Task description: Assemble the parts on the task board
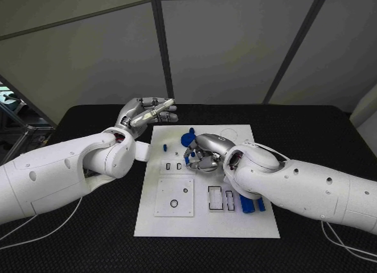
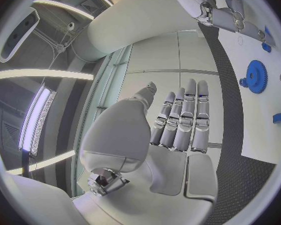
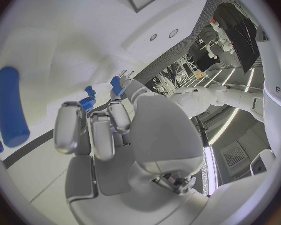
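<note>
The white task board (image 1: 207, 222) lies mid-table. A large blue gear (image 1: 188, 138) (image 2: 256, 76) stands near its far edge, with a small blue part (image 1: 164, 147) (image 2: 278, 117) beside it. My right hand (image 1: 203, 154) (image 3: 109, 135) hovers low over the board's middle with its fingers curled down. A small blue gear (image 3: 87, 103) and another blue piece (image 3: 117, 86) sit right at its fingertips, and whether it grips either is hidden. My left hand (image 1: 147, 114) (image 2: 178, 125) is raised beyond the board's far left corner, fingers straight, holding nothing.
Two long blue pieces (image 1: 253, 203) lie at the board's right edge under my right forearm. A blue cylinder (image 3: 12, 107) lies on the board. Rectangular slots (image 1: 221, 199) and a raised plate with a ring (image 1: 173, 198) occupy the board's near half. Black table (image 1: 320, 131) surrounds it.
</note>
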Robot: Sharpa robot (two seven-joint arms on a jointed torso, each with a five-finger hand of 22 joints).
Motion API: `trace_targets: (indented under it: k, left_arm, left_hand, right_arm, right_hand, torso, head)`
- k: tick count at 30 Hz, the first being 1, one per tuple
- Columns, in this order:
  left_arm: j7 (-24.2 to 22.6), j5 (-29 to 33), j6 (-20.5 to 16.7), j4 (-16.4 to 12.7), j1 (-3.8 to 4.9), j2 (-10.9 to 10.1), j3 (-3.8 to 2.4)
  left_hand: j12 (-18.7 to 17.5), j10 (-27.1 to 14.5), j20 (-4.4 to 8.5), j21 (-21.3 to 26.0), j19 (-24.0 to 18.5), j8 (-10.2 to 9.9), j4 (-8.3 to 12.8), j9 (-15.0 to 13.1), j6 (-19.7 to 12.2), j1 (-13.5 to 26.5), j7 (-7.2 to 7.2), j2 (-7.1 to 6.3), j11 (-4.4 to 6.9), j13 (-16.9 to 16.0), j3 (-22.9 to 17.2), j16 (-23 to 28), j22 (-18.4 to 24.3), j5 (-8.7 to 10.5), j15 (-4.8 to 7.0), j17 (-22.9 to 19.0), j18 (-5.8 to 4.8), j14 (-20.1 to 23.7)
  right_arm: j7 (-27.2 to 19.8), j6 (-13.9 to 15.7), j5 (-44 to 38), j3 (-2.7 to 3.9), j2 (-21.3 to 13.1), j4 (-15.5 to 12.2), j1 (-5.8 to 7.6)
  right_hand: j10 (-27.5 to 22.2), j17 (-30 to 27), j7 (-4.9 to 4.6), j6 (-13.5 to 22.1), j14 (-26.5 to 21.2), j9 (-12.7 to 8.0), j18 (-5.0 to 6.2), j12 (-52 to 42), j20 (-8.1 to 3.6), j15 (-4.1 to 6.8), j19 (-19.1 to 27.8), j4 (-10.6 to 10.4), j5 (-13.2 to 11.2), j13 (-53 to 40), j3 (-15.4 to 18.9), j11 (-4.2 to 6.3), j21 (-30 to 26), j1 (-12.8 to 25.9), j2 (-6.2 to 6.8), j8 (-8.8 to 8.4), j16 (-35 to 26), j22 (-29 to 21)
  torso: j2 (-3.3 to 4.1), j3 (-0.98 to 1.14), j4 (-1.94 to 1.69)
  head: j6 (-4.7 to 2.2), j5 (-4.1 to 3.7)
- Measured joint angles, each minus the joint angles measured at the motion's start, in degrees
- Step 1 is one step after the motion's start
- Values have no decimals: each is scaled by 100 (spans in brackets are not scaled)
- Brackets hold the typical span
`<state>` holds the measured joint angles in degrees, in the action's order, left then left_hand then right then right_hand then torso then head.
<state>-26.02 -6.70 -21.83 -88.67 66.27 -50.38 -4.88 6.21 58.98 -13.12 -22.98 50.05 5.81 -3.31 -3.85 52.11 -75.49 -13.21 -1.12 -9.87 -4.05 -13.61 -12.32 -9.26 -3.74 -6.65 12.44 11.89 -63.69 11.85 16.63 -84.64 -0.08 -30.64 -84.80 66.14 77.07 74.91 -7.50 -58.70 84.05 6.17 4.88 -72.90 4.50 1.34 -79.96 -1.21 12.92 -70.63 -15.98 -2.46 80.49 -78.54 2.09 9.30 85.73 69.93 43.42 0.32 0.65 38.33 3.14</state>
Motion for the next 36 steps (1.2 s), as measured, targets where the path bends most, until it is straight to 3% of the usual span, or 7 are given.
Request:
trace_targets:
  k: [26, 36]
  left_arm:
    - [7, 0, 17, 19, 0, 14, -1]
    - [12, 0, 22, 15, 0, 11, -1]
  left_hand:
    - [0, 0, 0, 0, 0, 0, 0, 0, 0, 0, 0, 0, 0, 0, 0, 0, 4, 0, 0, 9, 0, 0]
    - [0, 0, 0, 0, 0, 0, 0, 0, 0, 0, 0, 0, 0, 0, 0, 0, 4, 0, 0, 9, 0, 0]
  right_arm:
    - [26, -40, -139, 1, 216, 180, -89]
    - [25, -118, -169, 5, 220, 196, -84]
  right_hand:
    - [0, 0, -5, 24, 0, 12, 0, 0, 0, 0, 0, -1, -23, -1, 2, 0, 0, 16, 17, -3, 0, -1]
    - [-21, -1, 2, 32, 0, 17, 0, 58, 0, 0, 0, -21, -29, 43, 23, -21, 0, 113, 114, 0, 0, -23]
  torso:
    - [-7, -2, 1]
    - [-7, -3, 0]
  head:
    - [48, 28]
    - [64, 36]
